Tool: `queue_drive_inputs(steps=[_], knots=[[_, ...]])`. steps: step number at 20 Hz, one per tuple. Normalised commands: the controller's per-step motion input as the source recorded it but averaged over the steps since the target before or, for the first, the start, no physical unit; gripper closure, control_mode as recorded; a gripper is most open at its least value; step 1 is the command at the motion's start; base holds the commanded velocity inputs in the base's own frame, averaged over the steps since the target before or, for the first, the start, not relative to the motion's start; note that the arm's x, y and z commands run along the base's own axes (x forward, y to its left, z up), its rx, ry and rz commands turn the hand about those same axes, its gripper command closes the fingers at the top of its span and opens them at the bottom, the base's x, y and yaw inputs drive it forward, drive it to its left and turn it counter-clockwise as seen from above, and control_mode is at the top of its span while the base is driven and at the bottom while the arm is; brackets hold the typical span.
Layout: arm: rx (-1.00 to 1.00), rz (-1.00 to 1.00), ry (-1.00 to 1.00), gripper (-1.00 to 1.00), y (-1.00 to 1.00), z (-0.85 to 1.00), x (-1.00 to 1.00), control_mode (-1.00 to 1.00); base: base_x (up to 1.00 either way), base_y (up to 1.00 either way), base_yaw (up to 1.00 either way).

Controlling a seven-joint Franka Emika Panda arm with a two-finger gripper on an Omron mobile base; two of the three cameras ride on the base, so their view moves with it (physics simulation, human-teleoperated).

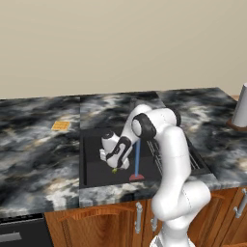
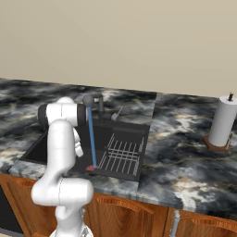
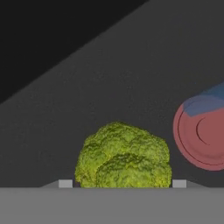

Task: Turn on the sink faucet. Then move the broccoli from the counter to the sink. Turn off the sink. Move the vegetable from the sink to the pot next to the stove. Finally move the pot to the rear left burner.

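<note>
Green broccoli (image 3: pixel 123 156) sits between the two fingers (image 3: pixel 122 183), its bumpy head filling the gap from one tip to the other. The fingers stand partly apart with the floret between them, closed on it as far as the hand view lets one judge; whether the tips press its sides is hidden at the bottom edge. Beyond the fingers lies the dark floor of the sink (image 3: pixel 109 87), and off to one side of them is the red drain disc (image 3: pixel 202 135), near the floret but apart from it, with a blue streak crossing its upper part.

From the left base view the fingers (image 1: pixel 115 167) point down into the black sink (image 1: pixel 89 166), with a speck of green at their tips just above the basin floor. A thin blue stream of water (image 1: pixel 137 159) falls just beside the fingers and lands on the red disc. In the right base view that stream (image 2: pixel 91 139) drops from the sink faucet (image 2: pixel 88 99), and the grey wire rack (image 2: pixel 121 155) lies on the far side of it from the arm. Around the basin runs the marbled desk (image 1: pixel 34 154), where a flat orange square (image 1: pixel 60 126) lies well apart from the fingers.
</note>
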Motion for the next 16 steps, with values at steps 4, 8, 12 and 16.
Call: queue_drive_inputs(steps=[4, 8, 12, 16], knots=[[0.00, -0.08, 0.00, 1.00, 0.00, -0.24, 0.20, -1.00, 0.00, 0.00, 0.00], [0.00, -0.06, 0.00, 1.00, 0.00, -0.26, 0.14, -1.00, 0.00, 0.00, 0.00], [0.00, -0.02, 0.01, 1.00, 0.00, -0.20, 0.00, -1.00, 0.00, 0.00, 0.00], [-0.03, 0.00, 0.02, -1.00, 0.00, -0.35, 0.00, -1.00, 0.00, 0.00, 0.00]])
